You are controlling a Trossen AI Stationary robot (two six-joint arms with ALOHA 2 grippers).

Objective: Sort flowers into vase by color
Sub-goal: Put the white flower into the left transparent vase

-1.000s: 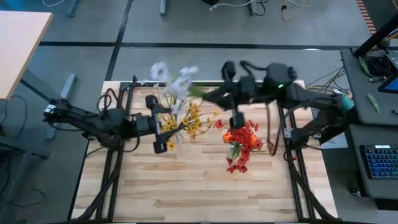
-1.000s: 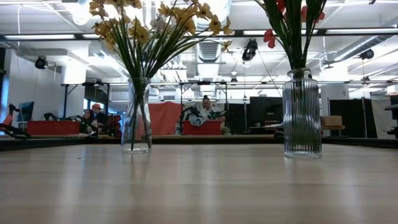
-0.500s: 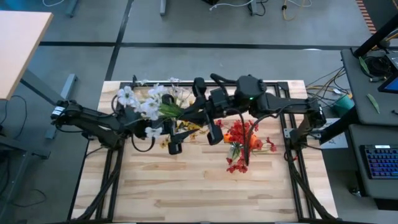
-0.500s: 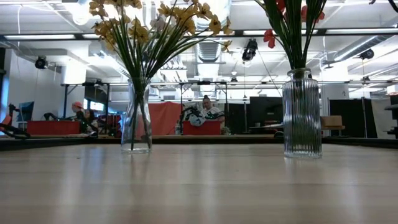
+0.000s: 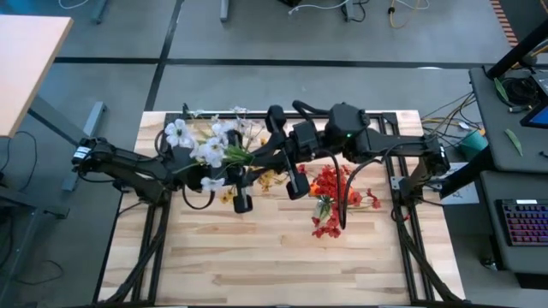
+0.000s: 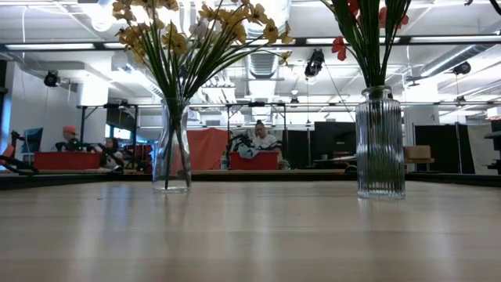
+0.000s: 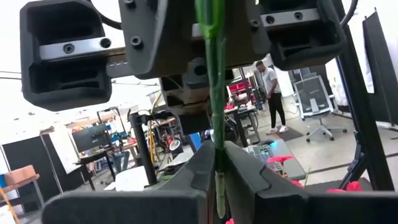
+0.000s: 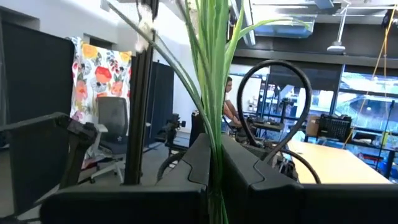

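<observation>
- Gripping the white flower spray point(image 5: 204, 142) from both sides above the back of the wooden table point(image 5: 282, 257), with blossoms fanned out toward the left arm and the green stalk running toward the middle.
- Clenched on that stalk with the left gripper point(image 5: 236, 168), reaching in from the left edge; seen in the left wrist view as two dark fingers point(image 7: 200, 168) pressed together on the thin green stalk point(image 7: 215, 93), lower end of the stalk poking out just below the pinch.
- Clamped on the same spray with the right gripper point(image 5: 259, 157), reaching across from the right, just beside the left one; shown in the right wrist view as fingers point(image 8: 200, 155) closed tight around a bundle of green stalks and narrow leaves point(image 8: 214, 62).
- Standing under and just in front of the two grippers: yellow flowers point(image 5: 261, 180) in a clear glass vase point(image 6: 171, 153), blooms spread wide at the top point(image 6: 196, 27).
- Standing to the right of that, well apart from the held spray: red flowers point(image 5: 334, 195) in a ribbed glass vase point(image 6: 380, 141), upright on the table.
- Seated far behind the table in the room: a person point(image 6: 259, 139) at a workstation, and another with an orange cap point(image 6: 70, 135) farther left.
</observation>
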